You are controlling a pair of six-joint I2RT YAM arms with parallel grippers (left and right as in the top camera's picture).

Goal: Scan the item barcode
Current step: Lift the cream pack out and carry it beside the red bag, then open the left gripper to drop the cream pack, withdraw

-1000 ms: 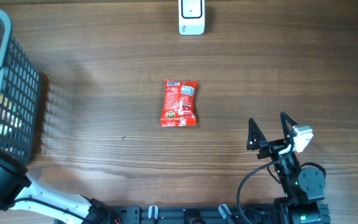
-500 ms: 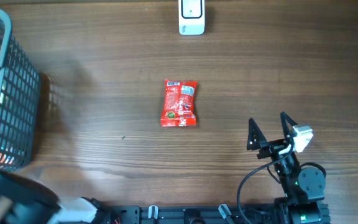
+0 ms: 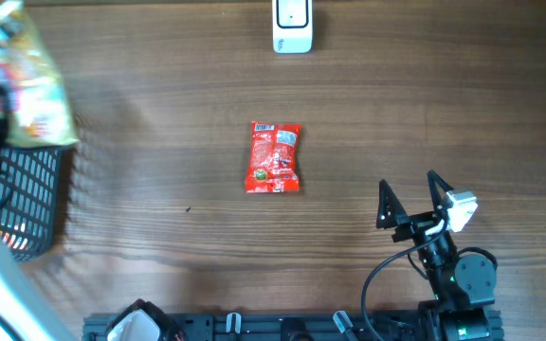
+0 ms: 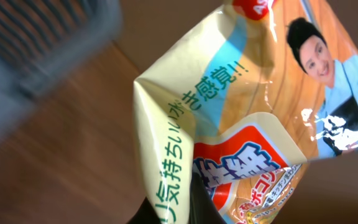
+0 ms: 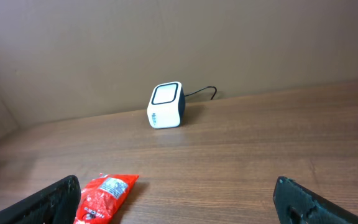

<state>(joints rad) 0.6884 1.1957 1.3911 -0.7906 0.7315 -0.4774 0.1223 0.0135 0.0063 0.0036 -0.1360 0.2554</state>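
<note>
L gripper (image 4: 174,210) clamped on lower edge of yellow bag (image 4: 229,112). Bag held up off table (image 3: 159,142), far left of scanner (image 3: 292,26), blurred from above. Jp print + woman's photo face wrist cam. Basket (image 3: 27,199) also far left of scanner, bag overlapping its top seen from overhead. R gripper (image 3: 409,182) jaws wide apart, right of scanner and well apart from it, at arms' edge. Red packet (image 3: 274,157) flat on table, straight out from scanner toward arms, white label end facing scanner.
</note>
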